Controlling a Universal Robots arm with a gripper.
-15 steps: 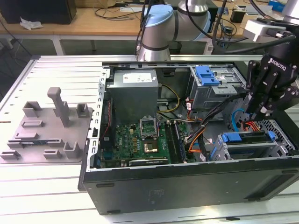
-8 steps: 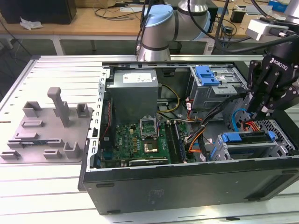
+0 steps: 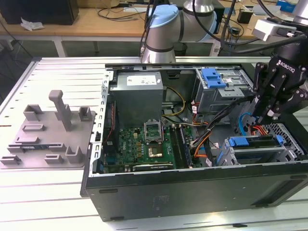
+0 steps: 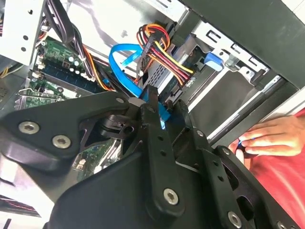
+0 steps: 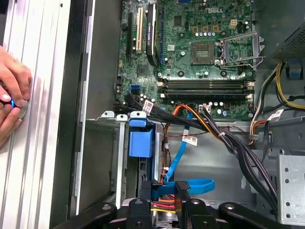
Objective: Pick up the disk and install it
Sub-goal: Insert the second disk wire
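Black jaws (image 5: 164,202) — grey slatted table (image 3: 43,202)

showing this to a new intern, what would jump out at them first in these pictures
The open computer case lies on its side on the metal table, green motherboard bare inside. The black gripper hangs behind the drive cage at the exterior view's right, its fingertips down at the blue cable. In both wrist views a person's hand rests just outside the case.

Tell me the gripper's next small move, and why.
Probably ease slightly up and away from the case's middle, slowly. The gripper sits just beside the drive cage, and the blue cable and red-yellow wires crowd close, so quick motion risks snagging them.
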